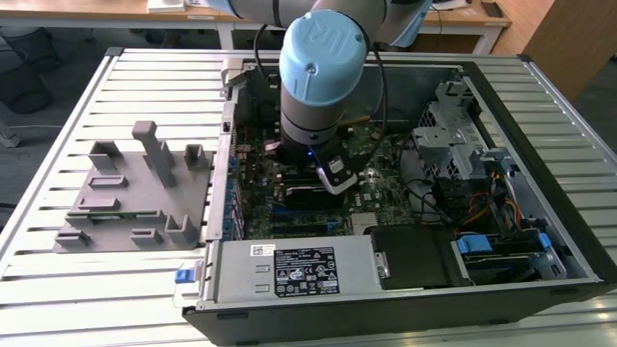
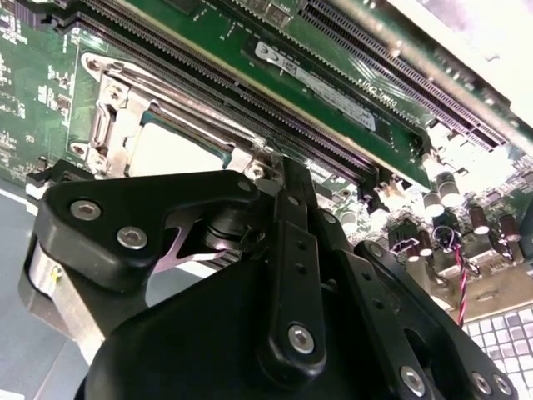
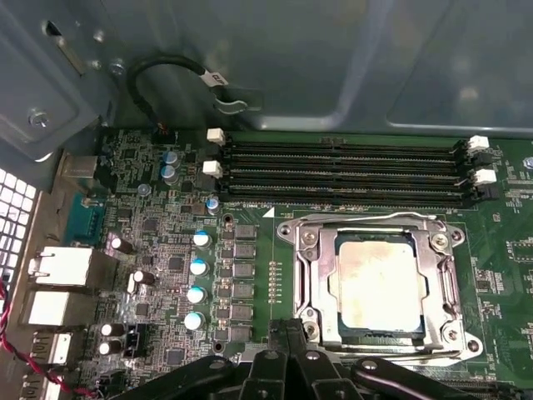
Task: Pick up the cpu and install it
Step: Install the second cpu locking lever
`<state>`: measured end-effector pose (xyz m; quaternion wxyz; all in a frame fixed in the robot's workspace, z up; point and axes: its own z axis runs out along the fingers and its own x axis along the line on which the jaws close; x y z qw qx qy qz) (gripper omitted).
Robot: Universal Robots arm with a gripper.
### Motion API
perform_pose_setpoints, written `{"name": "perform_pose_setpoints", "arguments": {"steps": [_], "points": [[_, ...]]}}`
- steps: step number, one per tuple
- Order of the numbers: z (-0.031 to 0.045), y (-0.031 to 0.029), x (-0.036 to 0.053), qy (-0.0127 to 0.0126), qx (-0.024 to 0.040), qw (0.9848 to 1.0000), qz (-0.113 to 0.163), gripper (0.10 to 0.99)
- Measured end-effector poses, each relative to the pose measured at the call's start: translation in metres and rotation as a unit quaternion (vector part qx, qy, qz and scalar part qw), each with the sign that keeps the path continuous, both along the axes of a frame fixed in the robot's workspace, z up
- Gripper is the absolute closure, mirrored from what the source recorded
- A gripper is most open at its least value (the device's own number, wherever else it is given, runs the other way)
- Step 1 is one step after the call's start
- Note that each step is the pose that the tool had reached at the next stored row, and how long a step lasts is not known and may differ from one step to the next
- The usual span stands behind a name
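Beside socketed cpu (image 3: 376, 287), gripper (image 3: 287, 333) closed, empty

cpu (image 3: 375, 287): dull silvery metal top | socket frame (image 3: 454, 287): shiny metal | pincer (image 2: 275, 242): matt black

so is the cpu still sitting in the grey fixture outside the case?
No. In the first wrist view the cpu lies inside the metal socket frame on the motherboard, just past the gripper.
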<state>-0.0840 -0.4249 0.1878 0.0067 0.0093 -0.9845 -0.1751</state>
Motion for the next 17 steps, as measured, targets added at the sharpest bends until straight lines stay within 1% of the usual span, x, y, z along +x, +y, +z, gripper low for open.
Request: {"name": "perform_pose_setpoints", "arguments": {"steps": [6, 11, 17], "points": [[0.0131, -0.0001, -0.0001, 0.0001, -0.0003, 1.0, 0.0, 0.98], [0.0198, -0.0001, -0.0001, 0.0001, -0.0002, 1.0, 0.0, 0.98], [0.0327, -0.0001, 0.0, 0.0001, 0.0007, 1.0, 0.0, 0.98]]}}
